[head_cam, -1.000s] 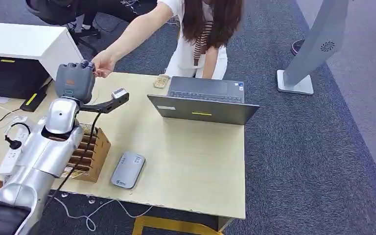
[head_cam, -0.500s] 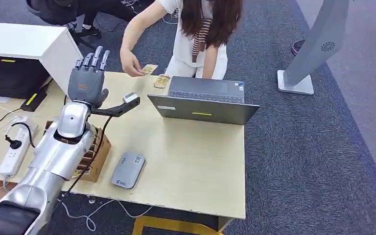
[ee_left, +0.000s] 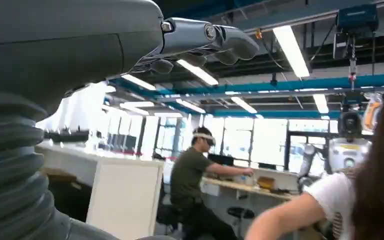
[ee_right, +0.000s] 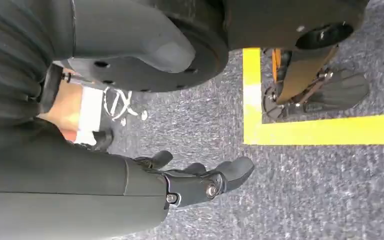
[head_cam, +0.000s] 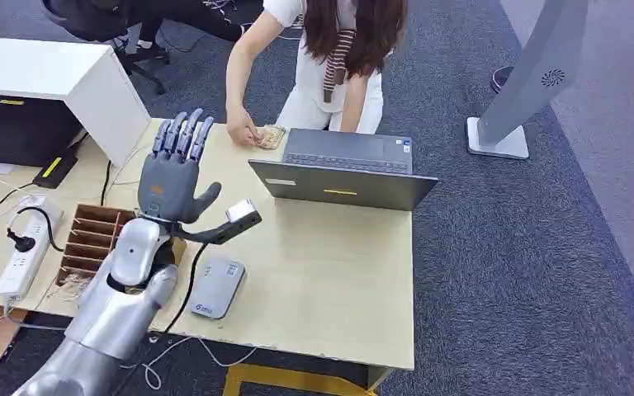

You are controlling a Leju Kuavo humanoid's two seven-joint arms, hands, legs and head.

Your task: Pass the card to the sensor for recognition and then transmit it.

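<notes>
My left hand (head_cam: 175, 169) is raised over the near left part of the wooden table (head_cam: 330, 272), fingers spread and pointing up, holding nothing. In the left wrist view its fingers (ee_left: 205, 37) stretch out with nothing in them. A person's hand (head_cam: 243, 132) rests on a small stack of cards (head_cam: 271, 136) at the table's far edge, beside the laptop (head_cam: 343, 169). The grey card sensor (head_cam: 215, 285) lies flat near the front edge, just right of my left forearm. My right hand (ee_right: 190, 180) hangs over the carpet, fingers loosely extended and holding nothing.
A brown slotted card box (head_cam: 91, 239) sits left of my forearm, with a white power strip (head_cam: 23, 256) further left. A white cabinet (head_cam: 49, 74) stands at the far left. A grey kiosk stand (head_cam: 528, 82) is on the carpet to the right.
My left hand let the card go to the person, spread its fingers and drew back toward me and to the right. The person carried the card to the stack by the laptop.
</notes>
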